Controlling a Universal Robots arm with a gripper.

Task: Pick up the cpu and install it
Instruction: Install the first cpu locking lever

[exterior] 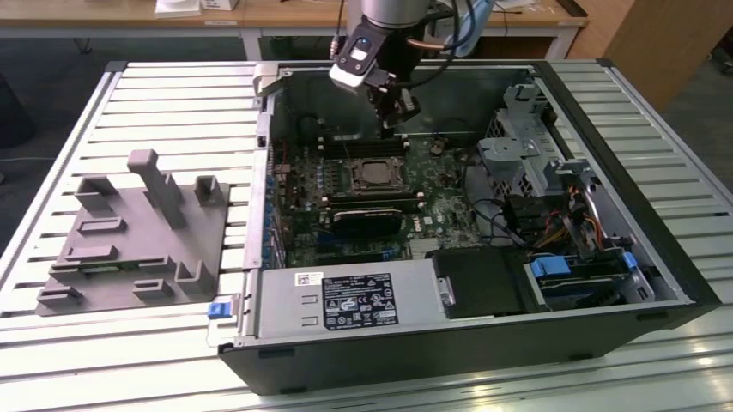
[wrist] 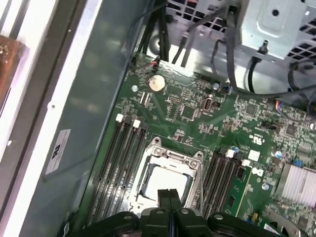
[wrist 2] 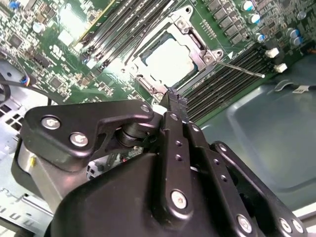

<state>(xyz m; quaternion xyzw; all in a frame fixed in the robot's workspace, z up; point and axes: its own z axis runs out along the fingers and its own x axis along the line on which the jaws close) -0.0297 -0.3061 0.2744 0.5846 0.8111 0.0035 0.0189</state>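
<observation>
Pressed together and holding nothing, the claw [wrist: 169,197] hangs just above the cpu [wrist: 165,183], which lies flat in its socket [wrist: 170,163] on the green board, directly beneath the fingertips.

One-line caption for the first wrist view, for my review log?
End effector shut and empty above the cpu, which sits in the motherboard socket between memory slots.

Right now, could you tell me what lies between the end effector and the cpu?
Nothing: in both wrist views the end effector hangs just above the cpu, seated in the socket.
</observation>
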